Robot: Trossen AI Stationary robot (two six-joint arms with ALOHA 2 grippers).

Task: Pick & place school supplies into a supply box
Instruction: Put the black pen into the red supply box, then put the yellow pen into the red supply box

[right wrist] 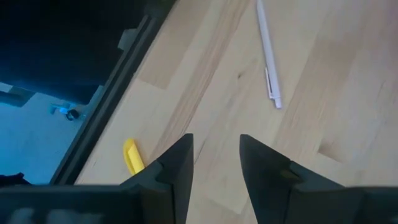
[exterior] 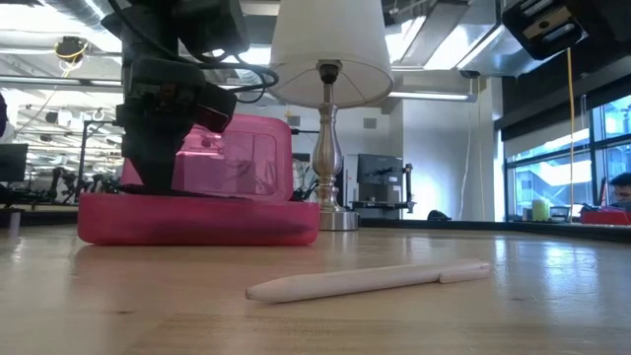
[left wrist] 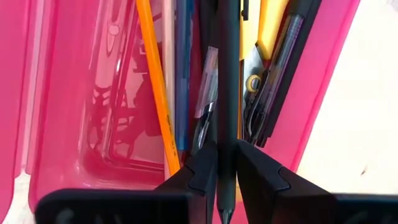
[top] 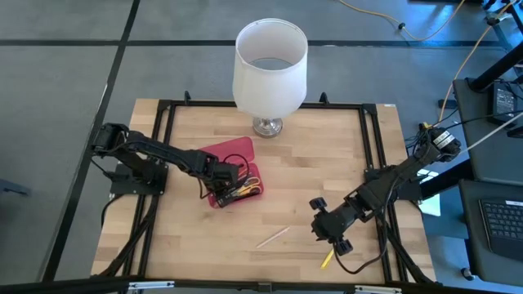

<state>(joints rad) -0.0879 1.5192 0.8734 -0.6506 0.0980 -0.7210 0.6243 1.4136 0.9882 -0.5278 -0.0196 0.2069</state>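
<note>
Fingers [left wrist: 202,168] of the left gripper [left wrist: 227,165] clench a dark pen [left wrist: 228,93] over the red box [left wrist: 74,124], probably just above other pens. Right gripper [right wrist: 214,155] hangs parted near a white pen [right wrist: 267,53].

No text, label, brand, number or sign could be read in any of the 4 views. The pens and pencils [left wrist: 177,74] in the supply box [top: 219,155] showed no legible print, nor did the pale pen [exterior: 370,280] on the desk [top: 310,188].
</note>
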